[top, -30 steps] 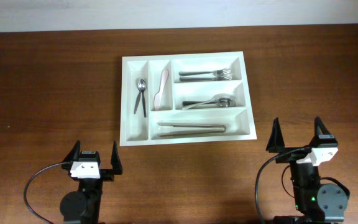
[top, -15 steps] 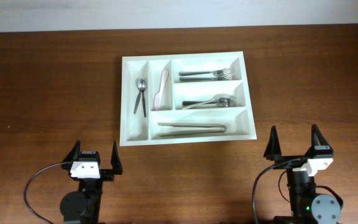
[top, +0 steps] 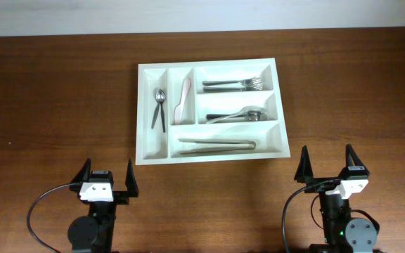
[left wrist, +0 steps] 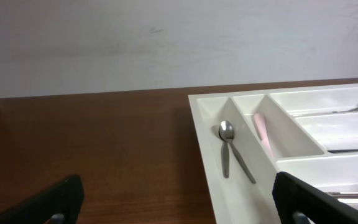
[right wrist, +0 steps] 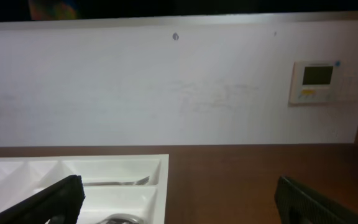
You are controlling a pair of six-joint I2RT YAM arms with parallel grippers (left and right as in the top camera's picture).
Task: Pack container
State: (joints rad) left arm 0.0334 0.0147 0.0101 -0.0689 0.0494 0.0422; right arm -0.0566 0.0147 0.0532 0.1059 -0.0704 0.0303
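At mid-table, the tray looks fully packed.
All five compartments hold cutlery and I see nothing loose left; my left gripper and right gripper rest spread, empty, nearer me.

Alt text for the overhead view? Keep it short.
White five-compartment cutlery tray on a brown wooden table, holding two teaspoons, pink utensil, forks, spoons and tongs. The left gripper and right gripper sit open and empty at the near edge.
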